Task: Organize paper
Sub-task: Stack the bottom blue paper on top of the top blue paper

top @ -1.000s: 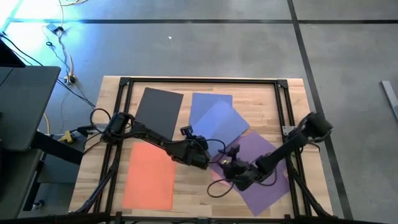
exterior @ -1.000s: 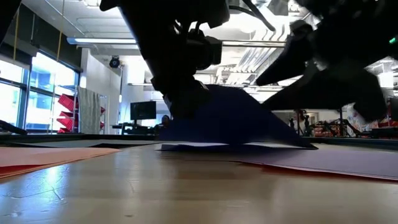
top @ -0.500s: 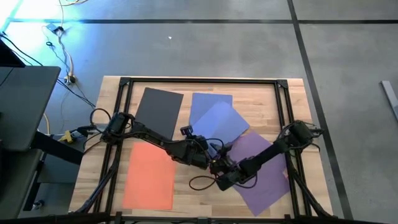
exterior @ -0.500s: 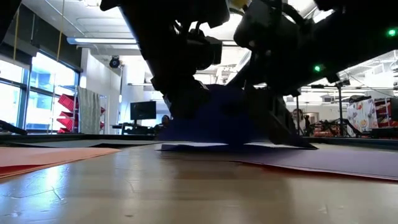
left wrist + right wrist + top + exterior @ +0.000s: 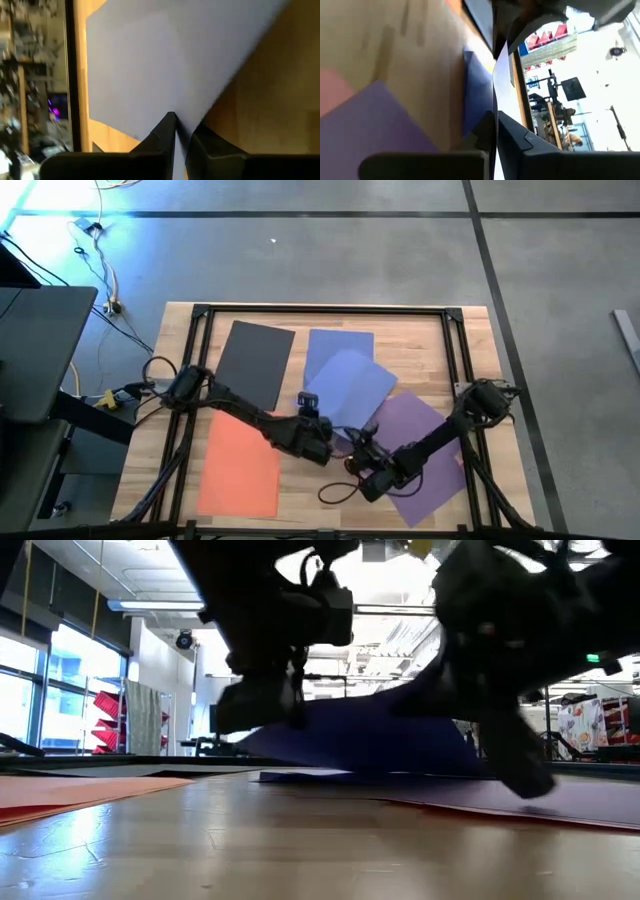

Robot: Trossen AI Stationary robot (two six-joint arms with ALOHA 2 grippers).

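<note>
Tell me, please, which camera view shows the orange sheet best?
The high view: the whole orange sheet lies flat at the table's front left, beside the left arm. The low view catches only a thin edge-on strip. The left wrist view misses it; the right wrist view shows perhaps a sliver.

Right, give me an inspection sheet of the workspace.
Surface: wooden table inside a black frame.
Job's things: dark grey sheet, blue sheets, purple sheet, orange sheet lying spread out; pink barely shows.
Clutter: nothing seen.
Grippers: left tool shut on the upper blue sheet's edge, lifted; right tool shut on the same sheet.
Cables: loose leads on the floor.
Surroundings: concrete floor, grey bench.
</note>
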